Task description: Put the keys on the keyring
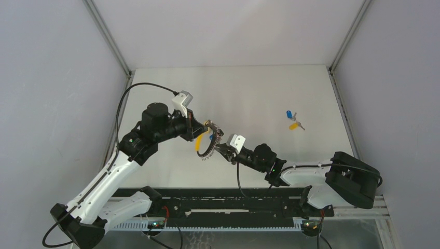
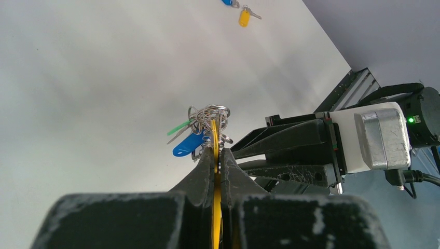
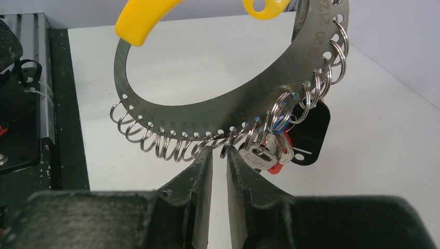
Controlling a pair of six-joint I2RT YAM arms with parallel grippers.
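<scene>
The two loose keys lie on the white table at the right, one blue-capped (image 1: 288, 114) and one yellow-capped (image 1: 294, 125); they also show at the top of the left wrist view (image 2: 244, 18). The keyring (image 1: 210, 140) is a curved metal plate (image 3: 207, 111) with a yellow grip and a row of several silver split rings, some carrying capped keys. My left gripper (image 2: 218, 155) is shut on its yellow grip and holds it above the table. My right gripper (image 3: 219, 153) is just under the row of rings, jaws a narrow gap apart, with one ring (image 3: 223, 151) between the tips, beside the right finger.
A blue-capped key (image 2: 187, 145) and a green one (image 2: 179, 127) hang from the ring bunch. A red-capped key (image 3: 275, 167) and a black tag (image 3: 311, 135) hang behind the plate. A black rail (image 1: 223, 199) runs along the table's near edge.
</scene>
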